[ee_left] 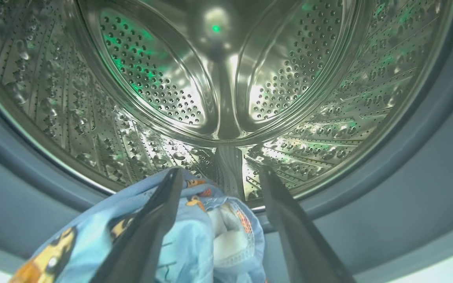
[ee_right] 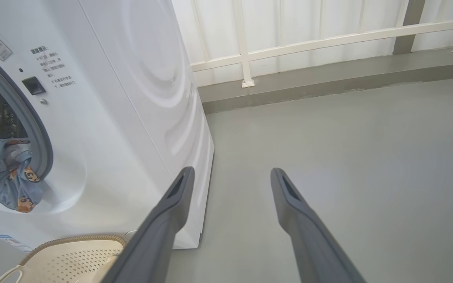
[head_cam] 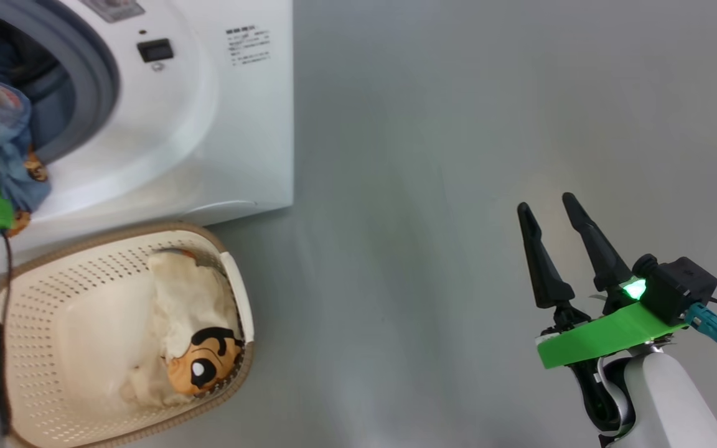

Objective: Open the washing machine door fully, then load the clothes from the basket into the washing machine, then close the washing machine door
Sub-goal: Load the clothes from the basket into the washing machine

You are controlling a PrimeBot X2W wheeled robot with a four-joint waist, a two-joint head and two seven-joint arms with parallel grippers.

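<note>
Slippage is the main worry. The blue garment (ee_right: 6, 173) is draped over the lower lip of the grey-blue gasket (head_cam: 94, 81), part of it toward the steel drum (ee_left: 151, 78) and part hanging down the white front of the washing machine (head_cam: 209, 124). With that much cloth outside, I judge its own weight could pull it back out onto the floor (head_cam: 458, 124) or the basket (head_cam: 41, 323). A trailing hem would also be pinched against the gasket at closing time.

The left gripper (ee_left: 220, 173) sits at the mouth of the drum with its jaws spread wide, gripping nothing. One finger lies across the fabric, so pulling the arm straight back could snag the cloth and drag it out.

The right gripper (head_cam: 546, 204) hangs released over bare floor at 4 o'clock in the head view, well apart from everything.

The blue garment is soft, crumpled and bunched, with orange cartoon prints and a pale lining showing in its folds. It sits at 9 o'clock in the head view.

The cream garment (head_cam: 190, 323), printed with an orange-and-black face, lies heaped in the basket at 8 o'clock, just below the machine's front, not yet loaded.
</note>
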